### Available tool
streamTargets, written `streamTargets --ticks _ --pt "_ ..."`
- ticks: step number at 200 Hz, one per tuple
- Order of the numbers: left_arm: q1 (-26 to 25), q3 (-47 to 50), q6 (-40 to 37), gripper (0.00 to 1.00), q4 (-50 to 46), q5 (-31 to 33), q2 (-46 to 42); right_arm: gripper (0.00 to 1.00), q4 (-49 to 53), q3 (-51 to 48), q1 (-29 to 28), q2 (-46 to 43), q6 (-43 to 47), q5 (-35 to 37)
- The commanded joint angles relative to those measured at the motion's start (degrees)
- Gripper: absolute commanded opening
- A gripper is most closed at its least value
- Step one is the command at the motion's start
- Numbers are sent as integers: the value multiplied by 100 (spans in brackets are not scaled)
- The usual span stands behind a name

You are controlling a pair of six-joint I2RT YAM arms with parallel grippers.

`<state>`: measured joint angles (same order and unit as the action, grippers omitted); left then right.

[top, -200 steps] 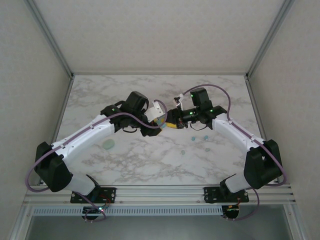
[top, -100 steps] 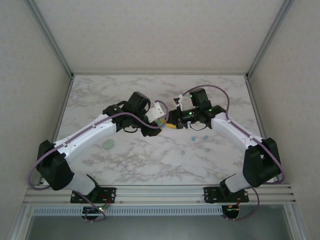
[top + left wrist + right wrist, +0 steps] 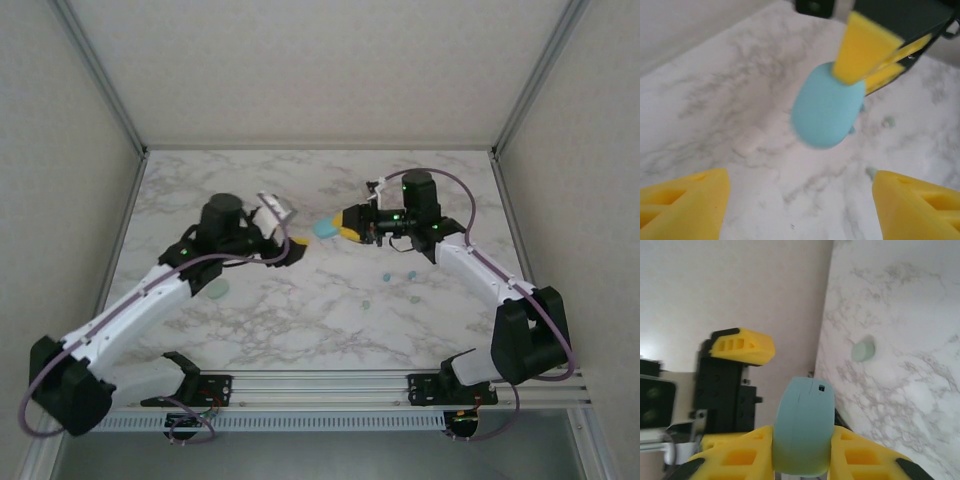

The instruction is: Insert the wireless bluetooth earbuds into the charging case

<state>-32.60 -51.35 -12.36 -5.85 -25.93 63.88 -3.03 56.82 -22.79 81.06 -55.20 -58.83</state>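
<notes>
Top view, right pincer (image 3: 340, 228) clamped on light blue rounded plastic charging case (image 3: 324, 229), tiny pale pebble-like earbuds (image 3: 387, 274) loose on white marble tabletop (image 3: 300, 330) just base-side of it, left pincer (image 3: 290, 250) wide, empty, left wrist view, case ahead of spread yellow fingers (image 3: 685, 200), right wrist view, case pinched at tips.

The right end effector (image 3: 340, 229) holds a light-blue charging case (image 3: 325, 229), apart from the left end effector (image 3: 292, 249)

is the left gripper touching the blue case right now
Apart. The left wrist view shows the left gripper open, with bare marble table between its yellow fingers and the light blue case, which the right gripper clamps.
</notes>
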Motion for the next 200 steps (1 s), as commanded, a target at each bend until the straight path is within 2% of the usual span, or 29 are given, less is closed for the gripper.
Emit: streamTargets --ticks 1,20,35,56,74,118,200 --pt "301 545 767 73 2146 -553 -239 24 -1498 -118 37 -209 -1177 -408" --pt "395 431 911 72 2169 -937 -65 24 -2200 -118 33 -208 -1864 -391" --pt "395 431 1059 72 2530 -1180 79 24 -2745 -105 33 -171 -2427 -331" --pt "395 394 1218 72 3026 -1334 251 24 -3307 -70 37 -110 -3164 -237" --pt "386 239 1118 72 3081 -1473 408 24 -3656 -37 31 -68 -3692 -199" --pt "325 127 694 67 3450 -1609 695 25 -3521 92 -2 -30 -3880 -263" --pt "239 -342 768 65 3495 -2111 1038 25 -4022 163 -146 215 -4261 -336"
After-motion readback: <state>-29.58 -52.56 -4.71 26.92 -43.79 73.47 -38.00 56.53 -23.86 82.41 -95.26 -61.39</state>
